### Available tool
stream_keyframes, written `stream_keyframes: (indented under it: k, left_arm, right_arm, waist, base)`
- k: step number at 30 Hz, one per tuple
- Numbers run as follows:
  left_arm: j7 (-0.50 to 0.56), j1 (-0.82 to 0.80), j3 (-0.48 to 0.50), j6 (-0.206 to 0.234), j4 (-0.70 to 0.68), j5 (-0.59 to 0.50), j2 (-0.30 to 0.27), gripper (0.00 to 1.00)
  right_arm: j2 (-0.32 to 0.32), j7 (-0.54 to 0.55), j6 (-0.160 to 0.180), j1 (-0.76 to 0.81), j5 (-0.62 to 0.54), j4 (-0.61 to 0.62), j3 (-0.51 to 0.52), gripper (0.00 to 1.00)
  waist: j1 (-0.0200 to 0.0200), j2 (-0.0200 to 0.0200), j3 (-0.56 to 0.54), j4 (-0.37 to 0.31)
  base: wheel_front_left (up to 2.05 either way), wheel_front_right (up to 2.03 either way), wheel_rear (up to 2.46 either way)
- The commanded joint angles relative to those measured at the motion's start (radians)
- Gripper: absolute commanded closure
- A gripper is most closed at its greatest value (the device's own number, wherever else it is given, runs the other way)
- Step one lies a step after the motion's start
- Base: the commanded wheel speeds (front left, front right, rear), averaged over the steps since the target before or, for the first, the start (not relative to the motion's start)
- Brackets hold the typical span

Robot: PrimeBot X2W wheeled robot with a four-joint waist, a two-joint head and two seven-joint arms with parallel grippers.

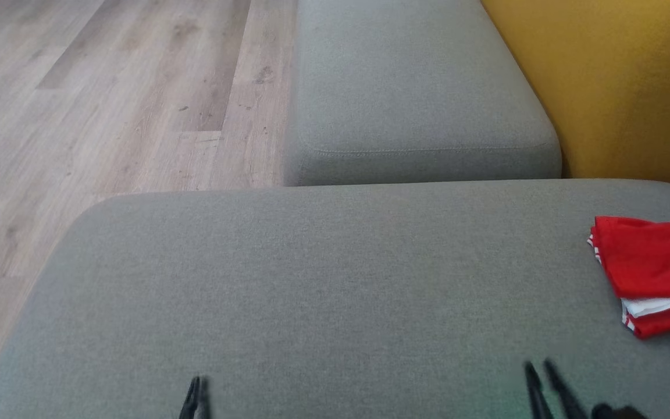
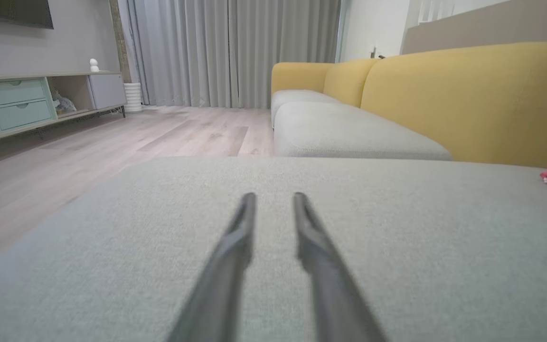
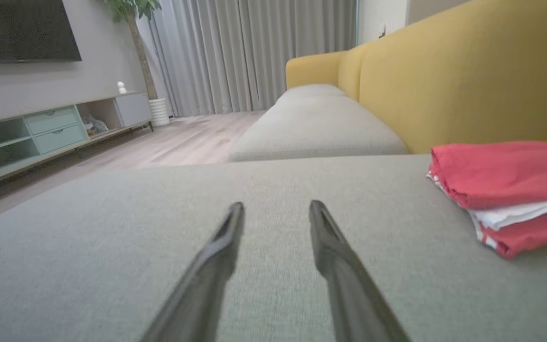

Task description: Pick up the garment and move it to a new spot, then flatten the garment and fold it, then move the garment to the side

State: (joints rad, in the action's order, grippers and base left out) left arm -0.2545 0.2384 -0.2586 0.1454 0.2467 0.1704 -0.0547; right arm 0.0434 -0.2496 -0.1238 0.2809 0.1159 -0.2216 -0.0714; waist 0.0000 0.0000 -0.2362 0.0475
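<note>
**Item:** folded red cloth garment with thin white edge stripes and a white inner layer (image 3: 501,173). It is laid in a flat stack of soft, rounded folds. It rests on the landmark cushion at its right end, close under the backrest and well apart from both grippers.

**Landmark:** large grey seat cushion of coarse woven fabric (image 1: 335,273), flat-topped, with rounded corners.

**Surroundings, placed from the cushion:**
- Beyond its far edge: a second grey cushion of the same weave (image 1: 416,87), with a stitched seam along its front.
- Beyond its far right corner: a mustard-yellow upholstered backrest (image 1: 620,75), smooth and bulging.
- To its left: a pale wood-grain plank floor (image 1: 108,99), matte, with darker boards mixed in.
- Across the floor from it: grey pleated curtains (image 2: 235,52), a low media unit with mint-green drawers (image 2: 17,102), a white ribbed cylindrical pot (image 2: 133,96) and a dark flat screen (image 3: 22,28).

**Left gripper** (image 2: 273,197): two long dark tapered fingers, seen over the near left part of the cushion. They are parted by a narrow gap and nothing is held between them. Whether the tips touch the fabric cannot be told.

**Right gripper** (image 3: 277,205): the same dark tapered fingers, over the near right part of the cushion. They are spread slightly wider than the left pair — nothing is gripped. The garment lies further along the cushion, to its right, untouched.
</note>
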Motion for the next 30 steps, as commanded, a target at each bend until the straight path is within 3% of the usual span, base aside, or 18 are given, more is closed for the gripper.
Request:
stream_keyframes:
  k: [1,30]
  left_arm:
    - [0.001,0.002,0.001,-0.002,0.005,0.006,-0.001,1.0]
    - [0.077,-0.078,0.076,-0.063,0.007,0.337,-0.007,1.0]
  right_arm:
    - [0.0,0.001,0.0,0.002,0.006,-0.008,0.0,1.0]
    - [0.007,0.077,-0.002,-0.086,0.348,-0.012,0.035,1.0]
  waist:
    - [0.0,0.0,0.001,0.0]
    - [0.0,0.0,0.055,-0.011]
  base:
    - [0.0,0.0,0.0]
    - [0.0,0.0,0.0]
